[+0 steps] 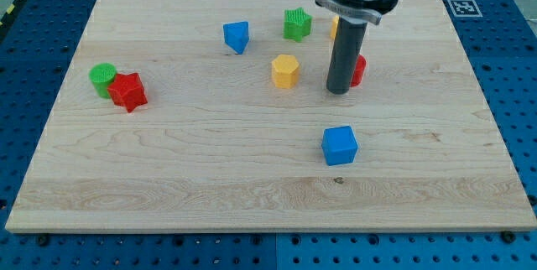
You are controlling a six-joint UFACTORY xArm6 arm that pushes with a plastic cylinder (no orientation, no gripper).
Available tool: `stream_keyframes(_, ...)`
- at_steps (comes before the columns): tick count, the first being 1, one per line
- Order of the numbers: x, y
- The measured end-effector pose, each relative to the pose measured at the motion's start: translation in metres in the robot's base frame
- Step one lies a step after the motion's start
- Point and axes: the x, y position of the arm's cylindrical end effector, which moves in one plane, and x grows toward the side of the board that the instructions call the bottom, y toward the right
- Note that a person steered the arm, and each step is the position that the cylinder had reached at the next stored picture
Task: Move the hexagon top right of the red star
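The red star [127, 91] lies at the view's left, touching a green cylinder [102, 77] on its upper left. A yellow hexagon-like block [285, 70] sits near the board's middle top. My tip [339, 92] rests on the board a little to the right of that yellow block, apart from it. A red block [360, 70] sits right behind the rod on its right side; its shape is mostly hidden. Another yellow block [334, 27] shows only as a sliver behind the rod's upper part.
A green star [297, 24] and a blue triangular block [237, 36] lie near the view's top. A blue cube [339, 145] sits below my tip. The wooden board [168, 178] rests on a blue perforated table.
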Motion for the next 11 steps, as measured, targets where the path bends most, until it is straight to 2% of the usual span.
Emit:
stream_keyframes(2,-0.015,-0.014)
stream_keyframes(5,-0.017,-0.107)
stream_keyframes(11,-0.027,-0.208)
